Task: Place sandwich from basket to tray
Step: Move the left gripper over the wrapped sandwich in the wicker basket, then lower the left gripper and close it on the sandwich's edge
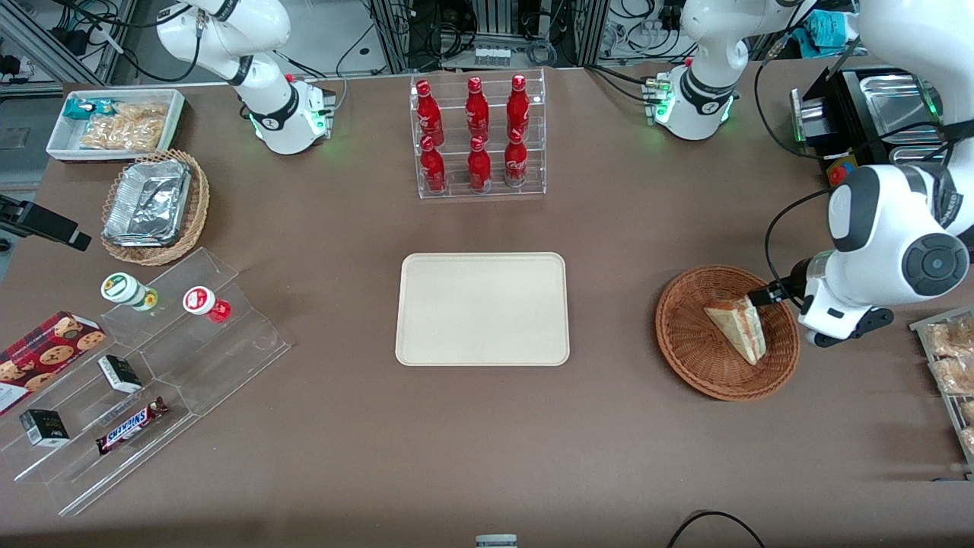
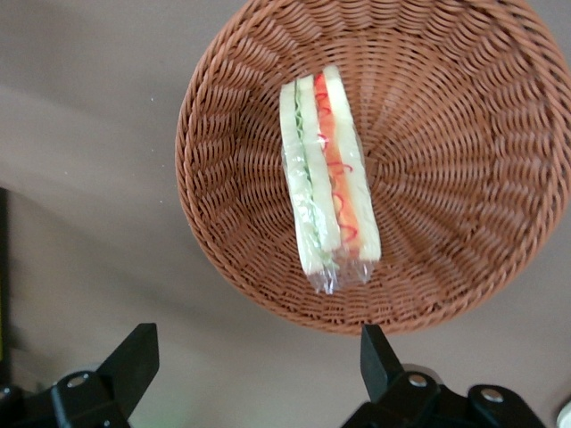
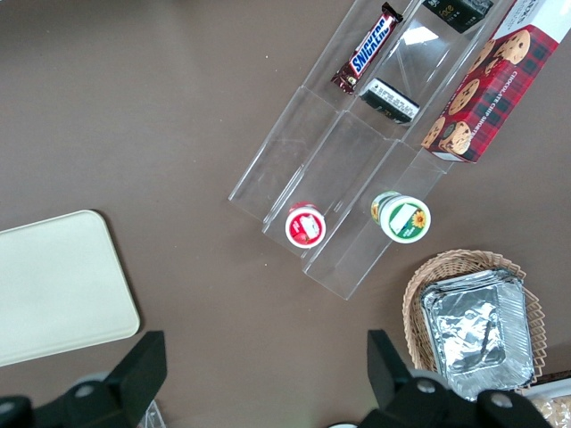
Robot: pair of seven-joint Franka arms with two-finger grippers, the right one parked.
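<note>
Open pincer (image 2: 254, 357) above sandwich (image 2: 326, 174); "SNICKERS" bar (image 1: 131, 426) readable.

The working left arm (image 1: 898, 251) is glossy white with rounded shells, dark grey bands at its joints and a round dark grey cap with a small pale ring at its centre. A black cable (image 1: 776, 228) loops from the forearm past the basket (image 1: 727, 332) rim. Its base (image 1: 696, 99) is a white dome ringed in black, with a green light and a small connector block. The gripper (image 2: 259, 361), above the basket, has two matte black wedge-shaped fingers (image 2: 134, 357) set wide apart, with silver screw heads in the black mount.
</note>
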